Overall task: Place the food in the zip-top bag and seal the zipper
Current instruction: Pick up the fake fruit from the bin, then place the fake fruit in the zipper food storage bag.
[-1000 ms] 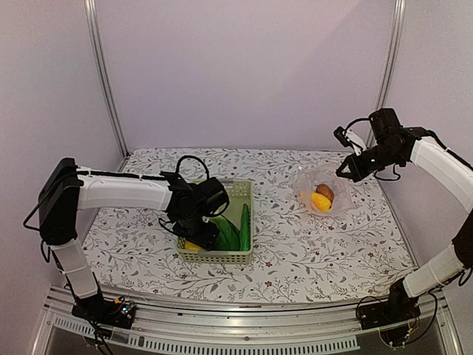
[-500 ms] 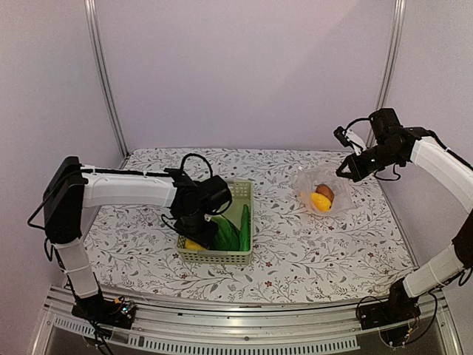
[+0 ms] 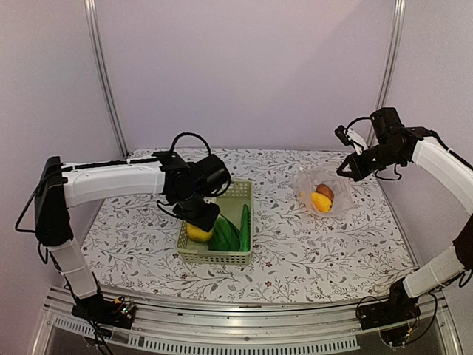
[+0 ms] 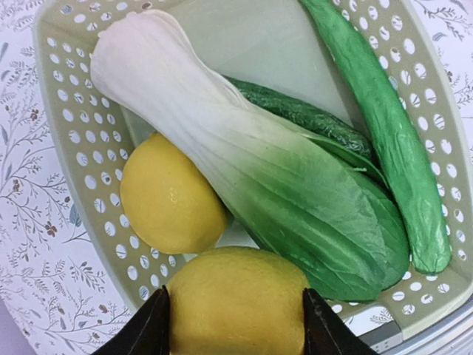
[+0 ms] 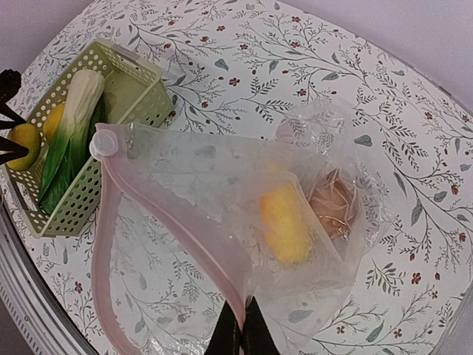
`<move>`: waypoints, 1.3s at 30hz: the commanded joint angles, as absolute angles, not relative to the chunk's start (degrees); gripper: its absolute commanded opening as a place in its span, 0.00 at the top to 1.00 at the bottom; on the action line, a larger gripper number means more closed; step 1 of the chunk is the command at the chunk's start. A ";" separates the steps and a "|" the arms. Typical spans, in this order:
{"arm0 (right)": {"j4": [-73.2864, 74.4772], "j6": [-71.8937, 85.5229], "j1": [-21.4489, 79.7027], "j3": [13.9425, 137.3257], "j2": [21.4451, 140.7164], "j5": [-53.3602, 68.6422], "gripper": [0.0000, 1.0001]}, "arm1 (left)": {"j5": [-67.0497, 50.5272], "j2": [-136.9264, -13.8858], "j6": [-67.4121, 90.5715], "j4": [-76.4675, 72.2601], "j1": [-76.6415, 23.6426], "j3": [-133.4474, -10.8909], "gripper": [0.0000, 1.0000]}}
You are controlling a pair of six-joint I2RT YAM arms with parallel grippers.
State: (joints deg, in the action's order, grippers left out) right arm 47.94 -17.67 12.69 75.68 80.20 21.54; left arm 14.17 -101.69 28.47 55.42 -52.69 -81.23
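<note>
Gripped lemon (image 4: 236, 288): yellow and smooth, clamped between the fingers of the left pincer (image 4: 235, 314), over the basket's (image 4: 66, 133) near corner.
Second lemon (image 4: 170, 194): lies in the basket, against the bok choy's stem.
Bok choy (image 4: 244, 155): white stem and green leaf, diagonal across the basket floor.
Cucumber (image 4: 384, 126): green, along the basket wall beside the leaf.
Zip-top bag (image 5: 222, 214): clear and crinkled, mouth open, edge pinched by the right pincer (image 5: 240, 329). It holds a yellow fruit (image 5: 284, 222) and a brown piece (image 5: 332, 211) side by side.
Zipper (image 5: 103, 192): pinkish strip, unsealed.
</note>
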 commanded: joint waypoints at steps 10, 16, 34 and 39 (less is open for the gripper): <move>48.33 -17.84 12.54 76.79 79.72 21.51 1.00 | 17.30 -97.44 27.14 57.67 -51.61 -86.25 0.53; 48.52 -17.93 12.54 76.75 79.82 21.42 1.00 | 17.17 -97.22 26.29 55.55 -51.24 -89.15 0.55; 50.06 -18.07 14.92 77.52 80.83 20.84 1.00 | 4.61 -94.67 21.50 26.30 -54.21 -90.34 0.61; 51.43 -18.19 15.88 80.05 81.92 20.65 1.00 | 0.87 -94.91 19.30 13.54 -56.97 -89.24 0.60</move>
State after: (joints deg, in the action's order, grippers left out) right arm 49.80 -17.85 14.96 76.77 80.88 21.26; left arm 5.72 -96.20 22.06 27.16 -54.39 -90.04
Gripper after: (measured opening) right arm 0.008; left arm 0.520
